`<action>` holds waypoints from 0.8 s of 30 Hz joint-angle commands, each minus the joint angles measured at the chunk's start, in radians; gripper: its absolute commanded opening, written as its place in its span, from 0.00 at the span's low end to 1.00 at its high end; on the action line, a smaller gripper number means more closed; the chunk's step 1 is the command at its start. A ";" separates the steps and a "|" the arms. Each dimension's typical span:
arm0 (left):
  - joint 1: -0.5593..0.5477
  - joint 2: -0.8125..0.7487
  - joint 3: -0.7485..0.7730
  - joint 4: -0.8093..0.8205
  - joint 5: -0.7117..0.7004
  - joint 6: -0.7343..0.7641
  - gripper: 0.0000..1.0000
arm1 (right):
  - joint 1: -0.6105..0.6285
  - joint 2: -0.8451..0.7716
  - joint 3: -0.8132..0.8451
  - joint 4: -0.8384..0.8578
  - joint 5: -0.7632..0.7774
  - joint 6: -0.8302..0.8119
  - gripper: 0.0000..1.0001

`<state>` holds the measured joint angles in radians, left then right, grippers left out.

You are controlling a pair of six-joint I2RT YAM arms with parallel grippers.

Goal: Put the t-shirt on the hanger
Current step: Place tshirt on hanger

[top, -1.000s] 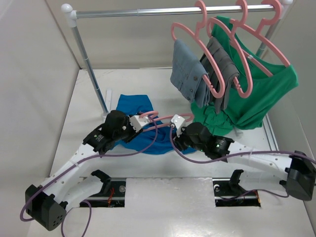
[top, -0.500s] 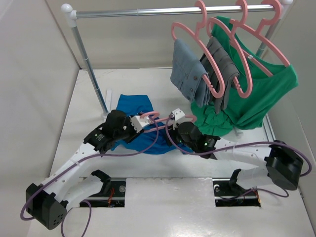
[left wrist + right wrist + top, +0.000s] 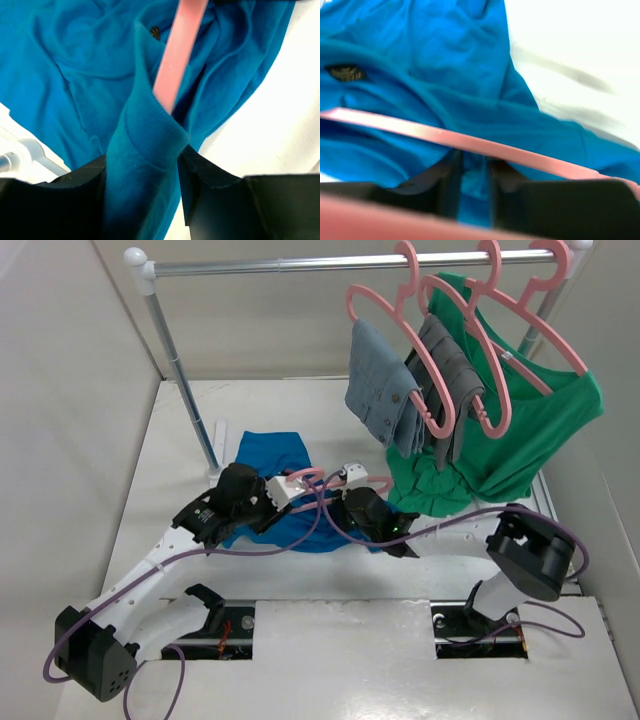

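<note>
The blue t-shirt [image 3: 270,455] lies crumpled on the white table. The pink hanger [image 3: 308,476] lies across its near right part, between my two grippers. My left gripper [image 3: 290,488] is shut on a ribbed fold of the t-shirt's collar [image 3: 142,150]. In the left wrist view a hanger arm [image 3: 177,50] runs into the collar opening. My right gripper [image 3: 342,485] reaches in from the right. In its wrist view the fingers [image 3: 445,175] stand close together with t-shirt fabric [image 3: 445,50] between them. One hanger bar [image 3: 485,145] crosses their tips and another blurs along the bottom edge.
A metal clothes rack [image 3: 350,262] stands at the back, its left post [image 3: 185,390] just beyond the t-shirt. Two grey garments [image 3: 385,390] and a green shirt [image 3: 540,430] hang on pink hangers at the right, reaching down to the table.
My right arm has swung left, bringing its gripper in over the t-shirt's right edge, close to my left gripper. The left gripper and the hanger have hardly moved.
</note>
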<state>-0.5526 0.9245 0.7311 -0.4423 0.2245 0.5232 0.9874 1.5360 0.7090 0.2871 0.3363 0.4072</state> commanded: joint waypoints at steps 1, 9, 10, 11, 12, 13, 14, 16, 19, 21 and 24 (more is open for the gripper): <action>-0.001 -0.027 0.047 0.077 0.053 -0.044 0.00 | -0.013 0.079 0.038 0.092 -0.055 -0.005 0.26; -0.001 -0.036 0.047 0.077 0.039 -0.054 0.00 | -0.055 0.040 -0.037 0.103 -0.063 0.018 0.00; -0.001 -0.036 0.047 0.068 0.024 -0.054 0.00 | -0.064 0.004 -0.054 0.090 -0.033 0.018 0.00; -0.001 -0.036 0.047 0.054 0.001 -0.037 0.00 | -0.064 -0.085 -0.090 0.048 0.008 0.018 0.00; -0.001 -0.036 0.038 0.054 0.001 -0.025 0.00 | -0.064 -0.137 -0.107 0.015 0.009 0.018 0.00; -0.001 -0.045 0.037 0.045 -0.020 -0.014 0.00 | -0.073 -0.187 -0.124 -0.021 0.048 0.027 0.00; -0.001 -0.046 0.015 0.045 -0.020 -0.005 0.00 | -0.084 -0.286 -0.167 -0.054 0.058 0.027 0.00; 0.008 -0.070 0.004 0.045 -0.019 0.006 0.00 | -0.104 -0.377 -0.216 -0.130 0.058 0.057 0.00; 0.008 -0.081 -0.006 0.034 0.018 0.041 0.00 | -0.150 -0.539 -0.298 -0.242 0.070 0.093 0.00; 0.008 -0.092 -0.015 0.034 0.027 0.058 0.00 | -0.183 -0.611 -0.342 -0.282 0.079 0.104 0.00; 0.008 -0.092 -0.035 0.004 0.018 0.119 0.00 | -0.214 -0.738 -0.365 -0.376 0.090 0.122 0.00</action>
<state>-0.5545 0.8547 0.7170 -0.4320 0.2626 0.5694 0.8101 0.8661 0.3733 0.0769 0.3504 0.5056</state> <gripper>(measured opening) 0.358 0.023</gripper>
